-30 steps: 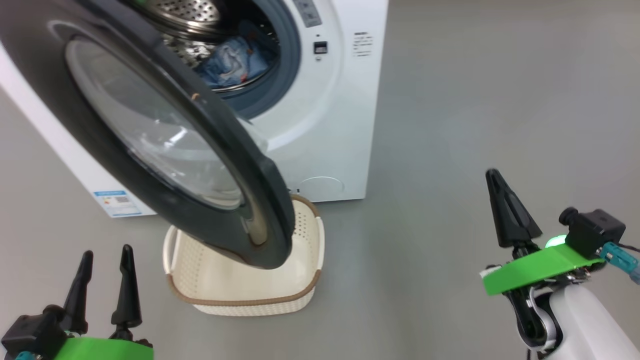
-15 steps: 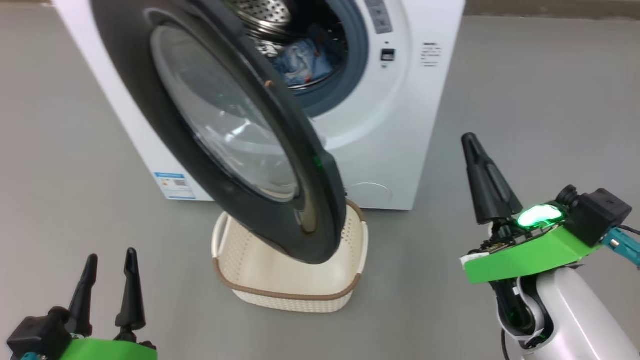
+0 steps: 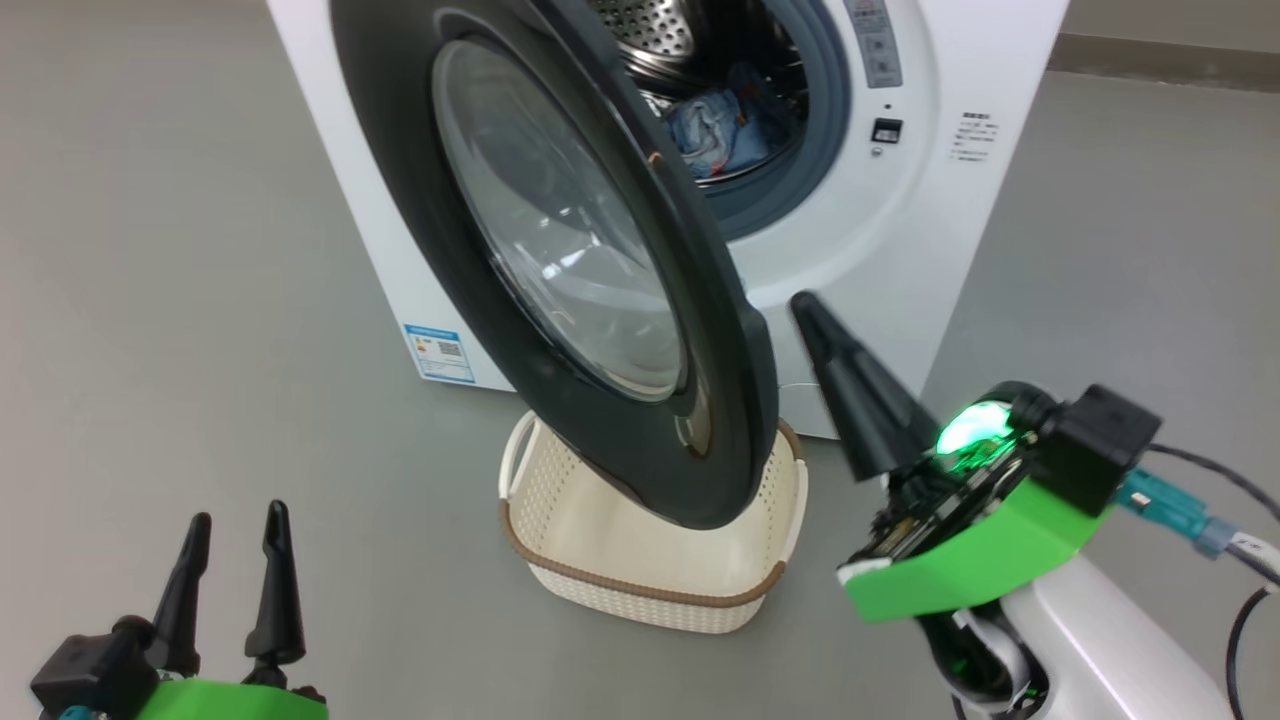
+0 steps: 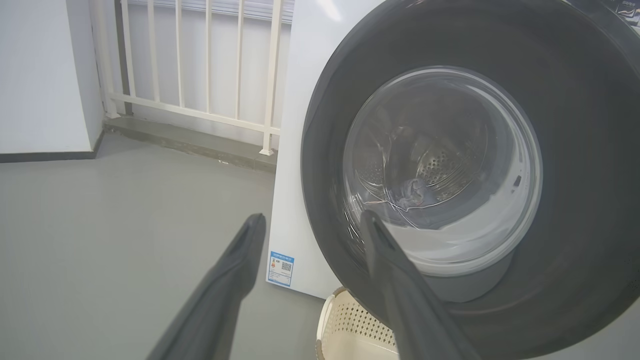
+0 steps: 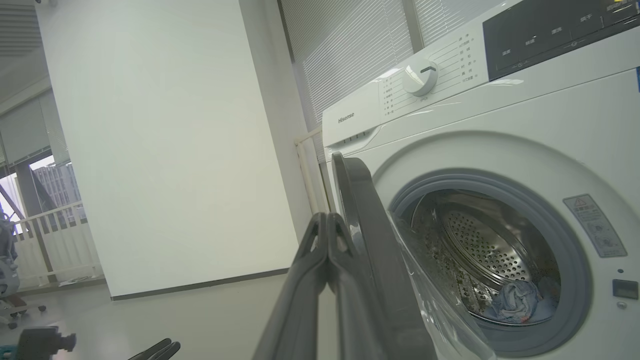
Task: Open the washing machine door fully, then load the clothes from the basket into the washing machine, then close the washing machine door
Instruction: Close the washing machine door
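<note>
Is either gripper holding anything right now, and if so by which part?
Nothing is held. The left gripper is open and empty; the right gripper is shut on nothing, fingers together beside the washing machine door edge.

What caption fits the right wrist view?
Shut right gripper near the edge of the open washing machine door; clothes lie in the drum.

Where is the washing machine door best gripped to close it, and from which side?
Probably the black rim of the washing machine door at its free edge, above the basket, coming from the robot's side. That edge points toward the robot, farthest from where the door joins the machine, and it is narrow; the glass centre bulges.
</note>
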### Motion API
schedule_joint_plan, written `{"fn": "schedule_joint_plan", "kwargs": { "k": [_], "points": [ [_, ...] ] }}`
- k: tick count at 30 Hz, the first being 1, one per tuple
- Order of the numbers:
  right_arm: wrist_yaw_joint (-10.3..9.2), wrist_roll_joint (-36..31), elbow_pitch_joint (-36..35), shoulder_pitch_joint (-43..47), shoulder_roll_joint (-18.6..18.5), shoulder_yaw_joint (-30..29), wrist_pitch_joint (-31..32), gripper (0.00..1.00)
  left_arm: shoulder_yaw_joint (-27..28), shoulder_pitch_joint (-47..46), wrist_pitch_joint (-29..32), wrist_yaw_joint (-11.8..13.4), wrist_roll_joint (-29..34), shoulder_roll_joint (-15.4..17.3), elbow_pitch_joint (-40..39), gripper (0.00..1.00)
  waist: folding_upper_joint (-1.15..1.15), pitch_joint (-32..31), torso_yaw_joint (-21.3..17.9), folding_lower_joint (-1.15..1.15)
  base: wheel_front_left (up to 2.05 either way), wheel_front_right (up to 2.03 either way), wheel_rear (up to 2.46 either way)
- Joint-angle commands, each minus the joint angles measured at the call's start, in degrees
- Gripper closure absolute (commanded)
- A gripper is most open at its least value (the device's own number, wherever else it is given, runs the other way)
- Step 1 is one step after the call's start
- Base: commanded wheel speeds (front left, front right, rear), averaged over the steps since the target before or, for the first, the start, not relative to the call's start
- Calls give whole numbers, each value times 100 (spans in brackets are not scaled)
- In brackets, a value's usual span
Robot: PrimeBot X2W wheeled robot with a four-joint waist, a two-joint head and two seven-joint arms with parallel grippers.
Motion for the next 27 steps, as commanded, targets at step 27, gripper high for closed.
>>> {"fn": "schedule_joint_plan", "kwargs": {
  "k": [27],
  "points": [
    [25,-166,1984,-488,-396,1546,-45,100,94,-146,-37,-12,-149,11,-58,0,0,164,789,0,0,0,0]
  ]
}}
